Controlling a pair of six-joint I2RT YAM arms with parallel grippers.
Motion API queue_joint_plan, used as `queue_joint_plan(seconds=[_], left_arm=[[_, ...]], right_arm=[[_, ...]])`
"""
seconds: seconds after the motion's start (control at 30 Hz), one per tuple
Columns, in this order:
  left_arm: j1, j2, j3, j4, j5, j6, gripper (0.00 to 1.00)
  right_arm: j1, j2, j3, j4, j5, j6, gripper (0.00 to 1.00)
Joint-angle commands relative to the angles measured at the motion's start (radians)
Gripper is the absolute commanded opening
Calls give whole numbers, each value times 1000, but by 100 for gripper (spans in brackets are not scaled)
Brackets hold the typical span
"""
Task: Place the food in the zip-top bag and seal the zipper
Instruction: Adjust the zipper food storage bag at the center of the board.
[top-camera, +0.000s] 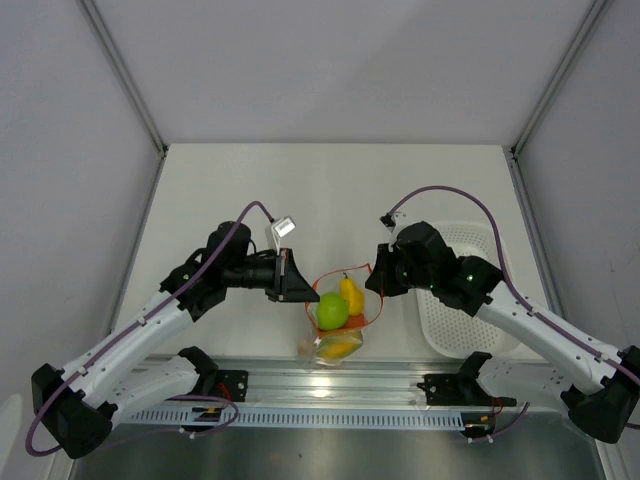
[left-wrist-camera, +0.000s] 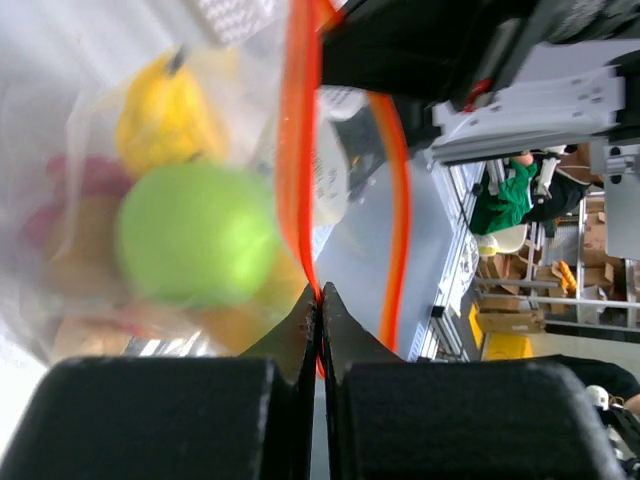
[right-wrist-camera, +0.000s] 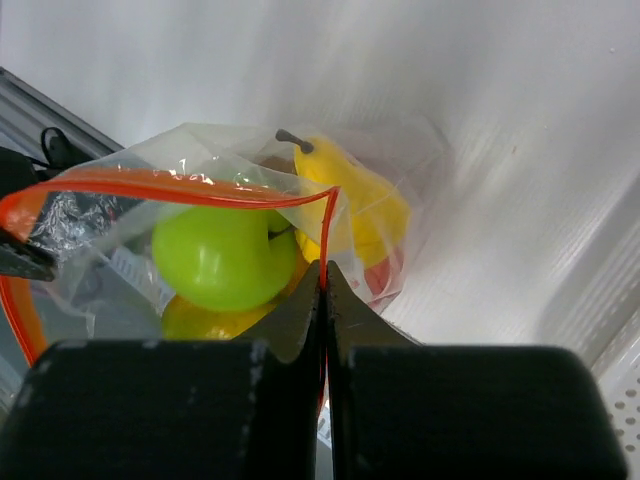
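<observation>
The clear zip-top bag hangs between my two grippers above the table's near edge, its mouth gaping. Inside are a green round fruit, a yellow pear, another yellow fruit and orange and red pieces lower down. My left gripper is shut on the orange-red zipper at the bag's left end. My right gripper is shut on the zipper at the right end. The green fruit and pear show through the plastic in the right wrist view. The green fruit also shows in the left wrist view.
A white perforated tray lies on the table to the right, under the right arm. A metal rail with the arm bases runs along the near edge. White walls enclose the table on three sides.
</observation>
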Motion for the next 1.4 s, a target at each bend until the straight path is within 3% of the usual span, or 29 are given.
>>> queue_joint_plan(seconds=[0.0,0.17,0.5,0.73,1.13,1.23,1.27,1.33,1.37], left_arm=[[6,-50,142,-35,-9,47,0],[6,-81,136,-27,-8,35,1],[1,-52,-86,203,72,-110,1],[-8,-55,13,180,49,-109,1],[-11,-211,-45,152,-105,-164,1],[-9,-225,-83,172,-121,-186,1],[-9,-225,-91,180,-123,-190,1],[-11,-227,-123,194,-128,-209,1],[-9,-225,-129,212,-129,-215,1]], right_arm=[[14,-54,114,-10,24,-6,0],[22,-91,150,-15,9,3,0],[22,-2,-27,157,-28,52,0],[79,171,162,175,-32,-4,0],[97,440,458,172,-150,-107,1],[97,515,521,140,-158,-112,26],[97,524,533,122,-149,-113,42],[99,524,547,106,-135,-118,52],[99,515,547,97,-115,-125,63]])
